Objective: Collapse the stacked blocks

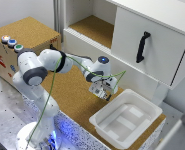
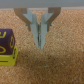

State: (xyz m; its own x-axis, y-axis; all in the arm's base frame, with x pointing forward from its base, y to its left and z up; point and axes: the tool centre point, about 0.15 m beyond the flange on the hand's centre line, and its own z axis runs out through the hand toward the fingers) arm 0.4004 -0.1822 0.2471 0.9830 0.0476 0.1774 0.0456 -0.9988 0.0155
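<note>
In the wrist view the stacked blocks stand on the cork surface: a dark cube (image 2: pixel 6 41) with yellow markings sits on top of a yellow-green cube (image 2: pixel 8 58). My gripper (image 2: pixel 40 44) has its fingers pressed together and holds nothing. It is beside the stack, with a small gap between them. In the exterior view the gripper (image 1: pixel 103 93) hangs low over the cork board, close to the white tray. I cannot make out the blocks in that view.
A white plastic tray (image 1: pixel 128 119) sits just to the exterior view's right of the gripper. A cardboard box (image 1: pixel 27 37) with round coloured buttons (image 1: pixel 12 43) stands at the left. A white cabinet with a black handle (image 1: pixel 142 47) stands behind.
</note>
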